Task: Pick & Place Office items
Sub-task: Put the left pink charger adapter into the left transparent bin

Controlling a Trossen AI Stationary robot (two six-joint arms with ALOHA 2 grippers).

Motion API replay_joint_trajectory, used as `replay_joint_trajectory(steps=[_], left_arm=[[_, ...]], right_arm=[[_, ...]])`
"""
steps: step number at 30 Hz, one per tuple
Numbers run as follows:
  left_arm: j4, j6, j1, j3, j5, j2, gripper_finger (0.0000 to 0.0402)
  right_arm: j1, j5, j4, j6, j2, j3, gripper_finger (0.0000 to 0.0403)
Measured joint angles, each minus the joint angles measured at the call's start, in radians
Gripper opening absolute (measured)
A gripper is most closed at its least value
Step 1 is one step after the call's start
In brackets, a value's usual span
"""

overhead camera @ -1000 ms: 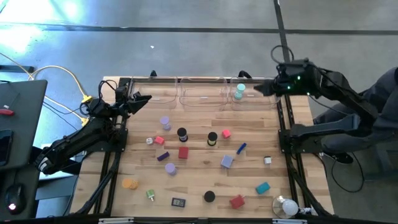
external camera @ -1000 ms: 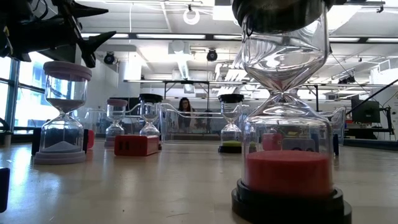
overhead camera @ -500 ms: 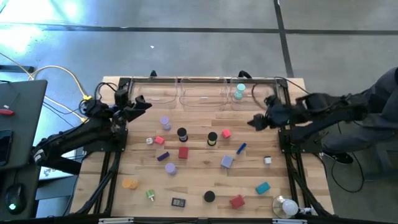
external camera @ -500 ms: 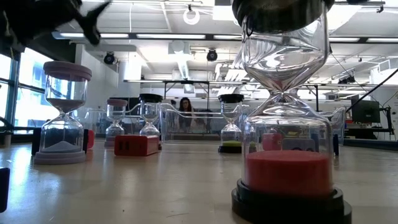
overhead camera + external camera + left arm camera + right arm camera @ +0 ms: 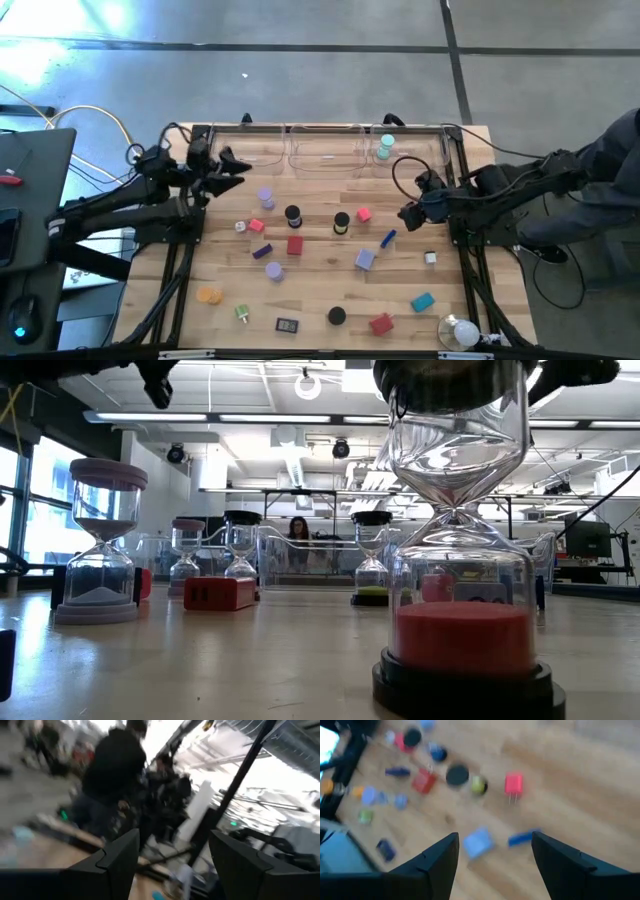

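The office items lie scattered on the wooden table in the high view: a lilac cap [image 5: 265, 196], black caps [image 5: 292, 214], red blocks [image 5: 295, 245], a blue stick [image 5: 388, 238], a lavender block [image 5: 365, 260], an orange cap [image 5: 208, 296] and a teal block [image 5: 422, 301]. A teal cap [image 5: 385, 147] stands in a far tray. My left gripper [image 5: 232, 165] hangs open over the table's far-left corner. My right gripper [image 5: 408, 215] is open near the right edge, right of the blue stick [image 5: 522, 838]. The low view shows the caps as small hourglasses [image 5: 460, 560].
Clear plastic trays [image 5: 320, 152] line the far edge. A white bulb-like object [image 5: 460, 333] sits at the near-right corner. Black frame rails [image 5: 470, 270] run along both sides of the table. A person [image 5: 297, 530] stands in the room far behind.
My right gripper has swung from above the far tray with the teal cap toward the near edge, coming to the right side by the blue stick. My left gripper has risen and shifted slightly right. No item has moved.
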Motion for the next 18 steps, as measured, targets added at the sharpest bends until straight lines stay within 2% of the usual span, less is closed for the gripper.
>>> replay_joint_trajectory(steps=[3, 6, 12, 18], left_arm=[[0.021, -0.014, -0.063, 0.000, -0.032, 0.028, 0.0234], [0.103, 0.016, -0.134, 0.000, -0.160, 0.066, 0.0234], [0.273, 0.145, -0.323, 0.025, -0.366, 0.183, 0.0234], [0.151, 0.281, -0.446, 0.224, -0.458, 0.351, 0.0234]], right_arm=[[0.000, 0.176, 0.041, -0.090, 0.001, 0.000, 0.0239], [-0.001, 0.285, 0.093, -0.182, 0.003, 0.000, 0.0239], [0.012, 0.254, 0.154, -0.308, 0.003, 0.001, 0.0239], [0.069, 0.331, 0.179, -0.361, 0.003, 0.001, 0.0239]])
